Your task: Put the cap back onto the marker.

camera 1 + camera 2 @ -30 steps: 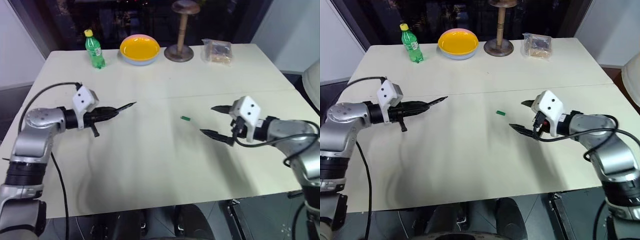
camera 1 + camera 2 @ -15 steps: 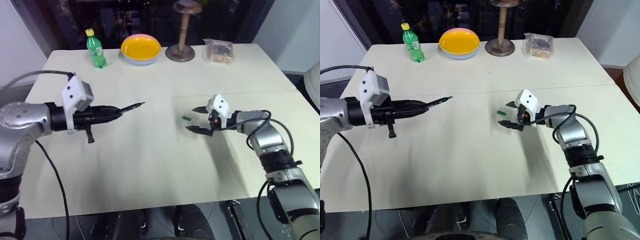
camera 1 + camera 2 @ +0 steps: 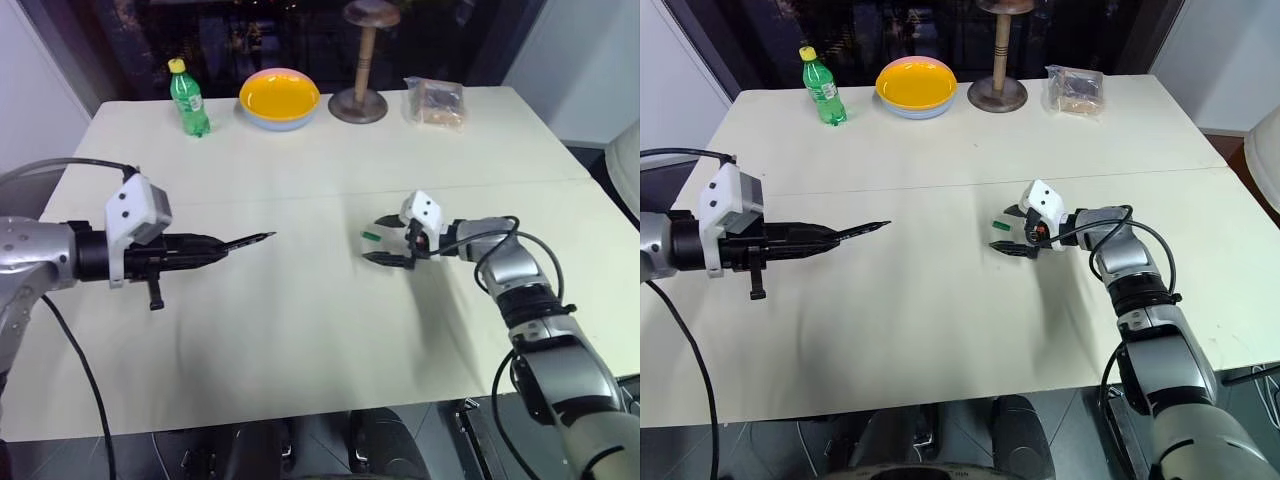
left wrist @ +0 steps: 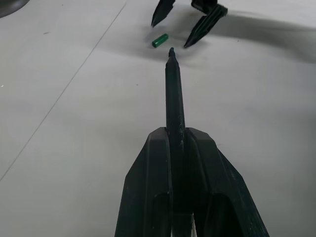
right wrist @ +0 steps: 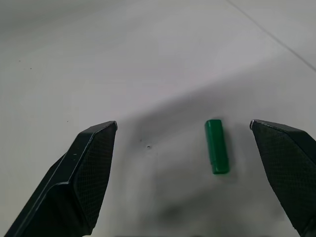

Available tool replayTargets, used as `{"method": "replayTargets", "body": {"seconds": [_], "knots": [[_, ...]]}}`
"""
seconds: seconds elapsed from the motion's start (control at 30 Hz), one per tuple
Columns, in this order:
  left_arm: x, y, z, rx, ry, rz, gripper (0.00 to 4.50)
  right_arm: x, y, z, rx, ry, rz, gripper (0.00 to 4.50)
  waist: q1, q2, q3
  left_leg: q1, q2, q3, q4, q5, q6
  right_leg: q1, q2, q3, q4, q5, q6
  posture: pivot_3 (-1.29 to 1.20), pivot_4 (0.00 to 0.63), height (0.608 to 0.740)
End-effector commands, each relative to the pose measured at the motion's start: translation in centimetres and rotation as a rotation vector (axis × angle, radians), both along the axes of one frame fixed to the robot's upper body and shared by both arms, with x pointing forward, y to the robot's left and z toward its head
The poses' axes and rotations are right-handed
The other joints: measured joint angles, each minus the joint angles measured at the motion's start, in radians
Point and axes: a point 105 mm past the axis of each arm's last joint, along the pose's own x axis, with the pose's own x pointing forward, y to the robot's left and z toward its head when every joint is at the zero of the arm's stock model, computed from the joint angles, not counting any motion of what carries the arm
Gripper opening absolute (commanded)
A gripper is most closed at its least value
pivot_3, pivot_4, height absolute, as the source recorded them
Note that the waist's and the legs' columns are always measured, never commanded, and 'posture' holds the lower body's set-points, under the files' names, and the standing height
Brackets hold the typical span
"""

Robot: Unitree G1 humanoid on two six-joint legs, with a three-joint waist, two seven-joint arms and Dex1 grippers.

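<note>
One stubby green plastic cap (image 5: 217, 146) lies btwn spread right claw (image 3: 381, 239) tips.

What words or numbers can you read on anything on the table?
None can be read.
Green plastic bottle with a yellow lid: its label is too small to read.
Clear crinkly packet: any print is too blurred to read.
Tiny green cylindrical cap: plain, no writing.

A pale desk (image 3: 300, 330) is crossed by a thin seam. The cap (image 3: 371, 237) lies near its middle. Along the far edge are set a green bottle (image 3: 188, 98), a yellow bowl (image 3: 280, 98), a wooden stand (image 3: 360, 62) and a clear packet (image 3: 434, 101).
</note>
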Motion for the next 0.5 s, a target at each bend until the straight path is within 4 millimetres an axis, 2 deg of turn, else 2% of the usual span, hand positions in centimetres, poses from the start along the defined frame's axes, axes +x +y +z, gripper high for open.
{"method": "replayTargets", "body": {"seconds": [0.03,0.5], "knots": [[-0.2,0.3,1.3,0.016,-0.056,0.002,0.05,0.7,0.3,1.2,0.010,-0.051,-0.001,4.50,0.000,0.000,0.000,0.000,0.000,0.000,0.000,0.000,0.000,0.000,0.000,0.000,0.000,0.000,0.000,0.00,0.150,0.740],[-0.7,0.1,1.4,0.019,-0.071,0.008,0.05,2.4,-0.6,-0.4,-0.026,-0.042,-0.086,4.50,-0.003,0.000,0.000,0.000,0.000,0.000,0.000,0.000,-0.001,0.000,0.000,0.000,0.000,0.000,0.000,0.00,0.150,0.740]]}}
